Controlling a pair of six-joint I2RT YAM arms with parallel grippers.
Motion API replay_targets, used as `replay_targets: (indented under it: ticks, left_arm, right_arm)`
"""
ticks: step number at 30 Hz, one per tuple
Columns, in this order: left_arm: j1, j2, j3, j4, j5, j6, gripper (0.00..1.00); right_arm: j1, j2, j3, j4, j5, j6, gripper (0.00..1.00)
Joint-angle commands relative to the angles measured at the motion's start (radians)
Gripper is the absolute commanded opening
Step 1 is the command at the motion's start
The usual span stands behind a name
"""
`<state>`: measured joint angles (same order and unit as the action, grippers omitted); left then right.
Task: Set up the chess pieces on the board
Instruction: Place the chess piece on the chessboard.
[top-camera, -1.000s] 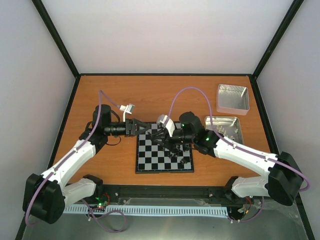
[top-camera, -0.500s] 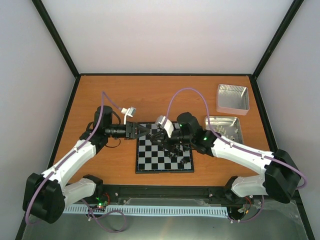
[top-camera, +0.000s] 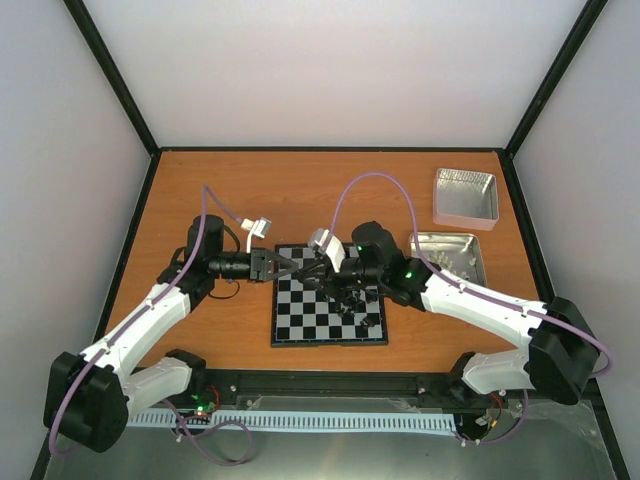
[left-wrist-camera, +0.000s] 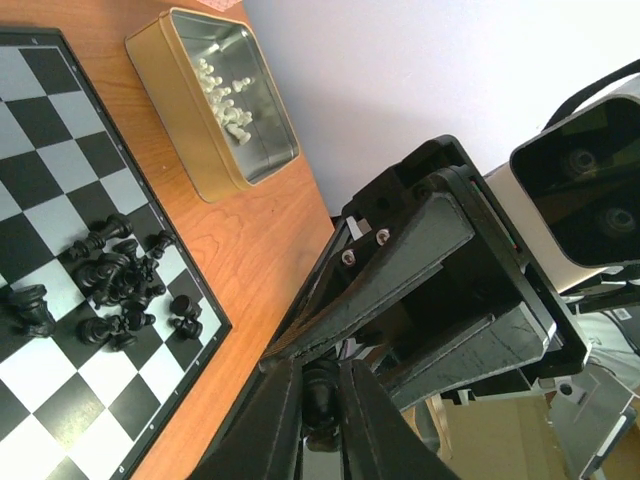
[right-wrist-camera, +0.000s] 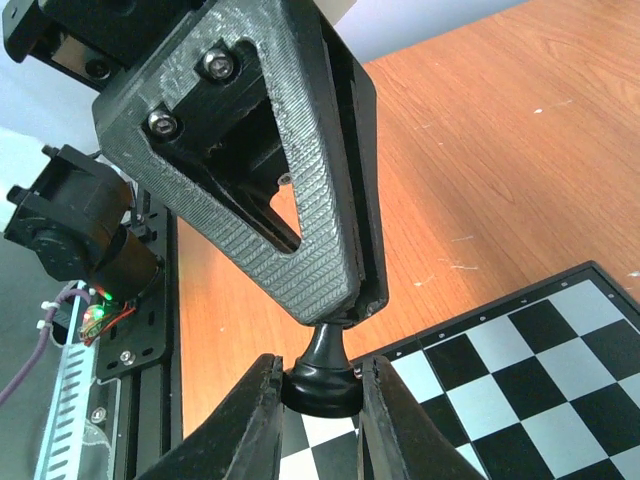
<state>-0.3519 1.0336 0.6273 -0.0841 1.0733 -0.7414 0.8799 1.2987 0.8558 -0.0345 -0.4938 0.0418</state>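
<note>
Chess piece, black, hangs above the far left corner of the board, its base clamped in the right gripper. Left gripper has closed from half open onto its head. Judgement: handover ready; right release follows.

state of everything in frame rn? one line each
left tool: shut on top of a black piece
right tool: shut on that piece's base
black piece: held off the board
other black pieces: heaped loose near one board corner
board: flat, no rows set
near tin: open, white pieces inside
far tin: open side up
</note>
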Motion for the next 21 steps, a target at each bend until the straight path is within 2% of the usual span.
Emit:
replay_targets:
  ticks: [1,7,11,14,16,21]
  left_arm:
    - [-0.009,0.003,0.009,-0.01,-0.006,0.026,0.05]
    - [-0.009,-0.006,0.019,-0.013,-0.02,0.047,0.01]
    - [-0.009,-0.015,0.036,-0.06,-0.084,0.094,0.01]
    - [-0.008,-0.02,0.063,-0.141,-0.198,0.165,0.01]
    - [-0.009,-0.021,0.083,-0.194,-0.29,0.216,0.01]
    - [-0.009,-0.009,0.137,-0.277,-0.566,0.318,0.01]
  right_arm:
    - [0.014,0.01,0.026,0.01,-0.01,-0.006,0.1]
    - [0.014,0.015,0.027,0.007,0.001,0.014,0.16]
    - [0.014,0.017,0.044,-0.034,0.047,0.049,0.37]
    - [0.014,-0.019,0.008,-0.009,0.111,0.087,0.52]
    - [0.014,-0.053,-0.026,0.012,0.137,0.131,0.58]
    - [0.013,-0.146,-0.106,-0.004,0.305,0.269,0.65]
